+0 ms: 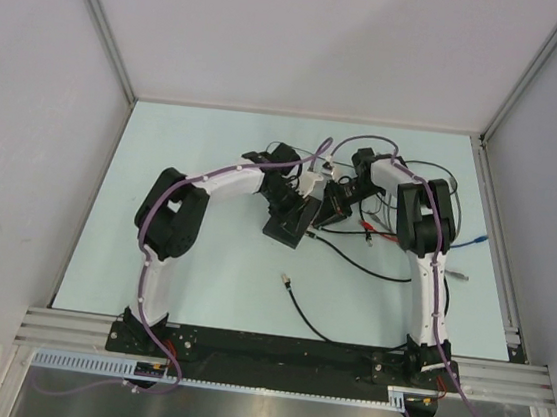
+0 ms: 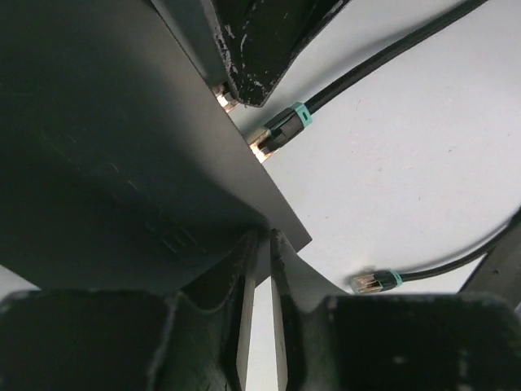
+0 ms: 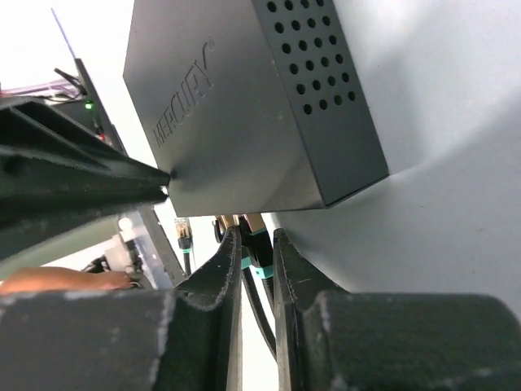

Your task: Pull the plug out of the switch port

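Observation:
The matte-black switch box (image 1: 289, 228) lies mid-table; in the right wrist view (image 3: 244, 106) it shows vent holes and a raised logo. My left gripper (image 1: 298, 199) is shut, resting on top of the box near its corner (image 2: 264, 236). Two black plugs with teal bands sit in the ports on the box's long edge; one shows in the left wrist view (image 2: 283, 130). My right gripper (image 1: 331, 206) reaches that edge, and its fingers (image 3: 256, 238) are nearly shut beside the plugs (image 3: 258, 247) just below the box. The port itself is hidden behind the plugs.
Black cables loop across the table right of the box, one ending in a loose plug (image 1: 283, 280), seen also in the left wrist view (image 2: 374, 281). Red clips (image 1: 366, 234) and a blue cable (image 1: 471, 243) lie at the right. Grey walls enclose the table.

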You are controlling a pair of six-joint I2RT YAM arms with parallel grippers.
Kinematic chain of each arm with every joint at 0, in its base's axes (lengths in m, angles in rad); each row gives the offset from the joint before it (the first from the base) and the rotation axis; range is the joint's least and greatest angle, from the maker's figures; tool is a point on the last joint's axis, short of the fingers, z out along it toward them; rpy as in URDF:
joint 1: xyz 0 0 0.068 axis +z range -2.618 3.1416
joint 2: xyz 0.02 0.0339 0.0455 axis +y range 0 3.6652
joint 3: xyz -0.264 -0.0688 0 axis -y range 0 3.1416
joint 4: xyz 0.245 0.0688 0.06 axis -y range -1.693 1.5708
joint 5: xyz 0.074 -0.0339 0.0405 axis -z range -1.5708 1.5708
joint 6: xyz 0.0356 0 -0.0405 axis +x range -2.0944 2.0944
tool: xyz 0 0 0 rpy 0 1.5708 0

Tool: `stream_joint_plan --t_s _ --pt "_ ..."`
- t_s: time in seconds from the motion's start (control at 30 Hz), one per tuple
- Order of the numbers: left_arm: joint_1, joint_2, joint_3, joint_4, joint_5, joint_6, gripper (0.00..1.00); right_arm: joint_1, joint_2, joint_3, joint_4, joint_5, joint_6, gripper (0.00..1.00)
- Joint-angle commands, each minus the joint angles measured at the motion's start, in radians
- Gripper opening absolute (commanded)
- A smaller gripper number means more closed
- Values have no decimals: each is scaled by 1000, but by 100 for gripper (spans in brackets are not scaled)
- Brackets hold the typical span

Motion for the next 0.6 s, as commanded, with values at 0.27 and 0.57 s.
stream_joint_plan --t_s 0.27,0.57 --pt "24 89 -30 19 -57 -44 18 -11 123 49 56 118 37 57" --pt "30 107 -1 5 -57 -36 17 8 137 45 54 95 14 47"
